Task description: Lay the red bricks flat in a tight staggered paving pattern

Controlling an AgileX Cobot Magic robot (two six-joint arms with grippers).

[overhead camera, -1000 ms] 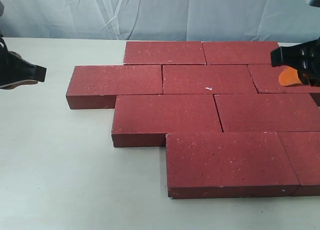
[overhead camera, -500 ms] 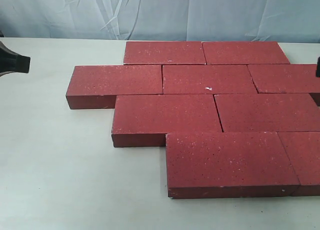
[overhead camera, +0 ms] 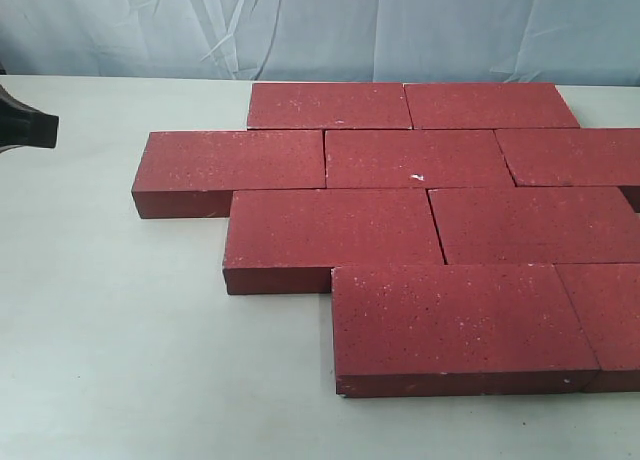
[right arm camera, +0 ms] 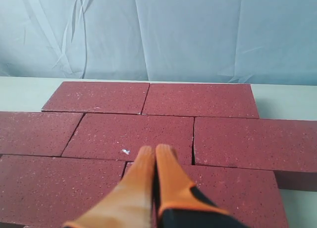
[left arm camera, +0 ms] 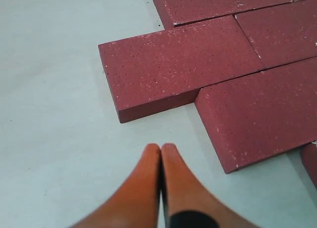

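The red bricks [overhead camera: 400, 220] lie flat on a pale table [overhead camera: 110, 320]. They are pushed close together in four rows, and each row is shifted sideways from the next. One brick has a small white chip [overhead camera: 417, 177]. A wrinkly light blue cloth [overhead camera: 300, 25] hangs behind the table. The left gripper [left arm camera: 161, 149] is pinched closed with nothing in it, above bare table beside the bricks. The right gripper [right arm camera: 155, 151] is pinched closed and empty too, above the bricks.

A pale, matte table [overhead camera: 120, 320] runs back to a wrinkled light-blue cloth backdrop [overhead camera: 320, 25], evenly lit.
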